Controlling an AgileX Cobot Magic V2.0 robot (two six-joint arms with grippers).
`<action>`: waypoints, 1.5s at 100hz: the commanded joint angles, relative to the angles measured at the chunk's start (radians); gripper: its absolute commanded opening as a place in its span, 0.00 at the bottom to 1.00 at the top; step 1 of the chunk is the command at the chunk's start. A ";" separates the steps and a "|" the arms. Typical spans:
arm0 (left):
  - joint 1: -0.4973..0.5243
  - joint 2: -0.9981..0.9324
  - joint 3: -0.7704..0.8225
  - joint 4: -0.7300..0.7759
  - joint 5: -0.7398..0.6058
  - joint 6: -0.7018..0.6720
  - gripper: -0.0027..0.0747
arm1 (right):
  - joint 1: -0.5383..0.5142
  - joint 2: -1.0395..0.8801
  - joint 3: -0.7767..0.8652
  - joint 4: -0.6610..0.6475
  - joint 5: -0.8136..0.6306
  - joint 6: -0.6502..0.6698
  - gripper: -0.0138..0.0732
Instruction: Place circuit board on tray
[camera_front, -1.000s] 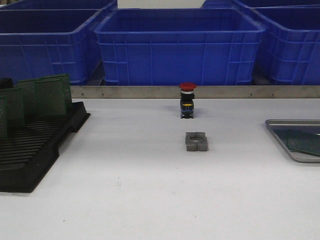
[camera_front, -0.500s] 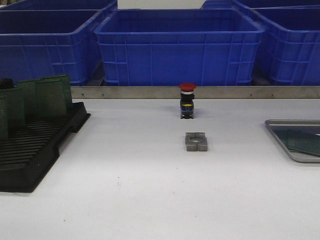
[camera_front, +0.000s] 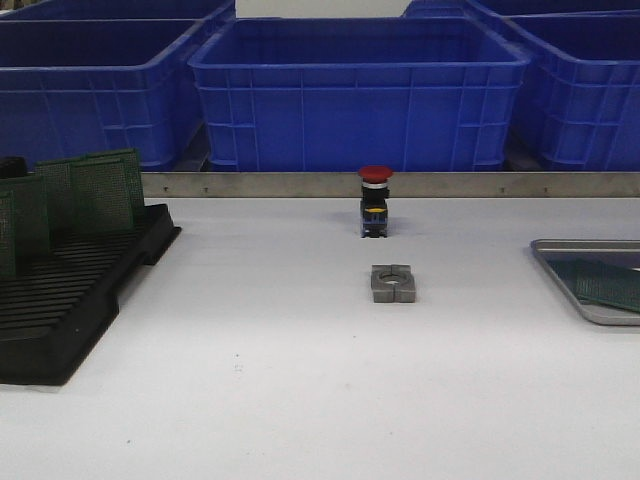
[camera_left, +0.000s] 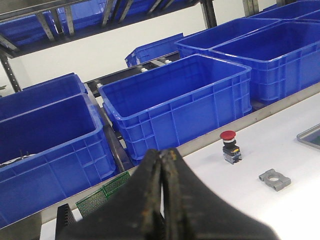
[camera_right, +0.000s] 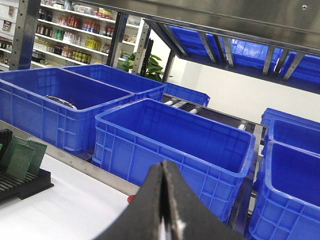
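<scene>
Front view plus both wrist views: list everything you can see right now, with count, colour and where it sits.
tray: one, silver-grey, table's right edge, partly cut off.
circuit board on tray: one, green, lying flat.
rack: one, black slotted, table's left side.
circuit boards in rack: at least three, green, standing upright at its far end.
push button: one, red cap on black body, centre, near the rail.
metal block: one, grey, centre, in front of the button.
crates: several, blue, behind the rail.
left gripper: black, shut, empty.
right gripper: black, shut, empty.
</scene>
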 joint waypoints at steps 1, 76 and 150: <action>0.003 0.010 -0.025 -0.030 -0.064 -0.002 0.01 | 0.004 0.009 -0.026 0.032 0.017 -0.006 0.03; 0.110 -0.066 0.199 0.740 -0.227 -1.003 0.01 | 0.004 0.009 -0.026 0.032 0.019 -0.006 0.03; 0.164 -0.150 0.441 0.754 -0.358 -1.000 0.01 | 0.004 0.010 -0.021 0.032 0.020 -0.006 0.03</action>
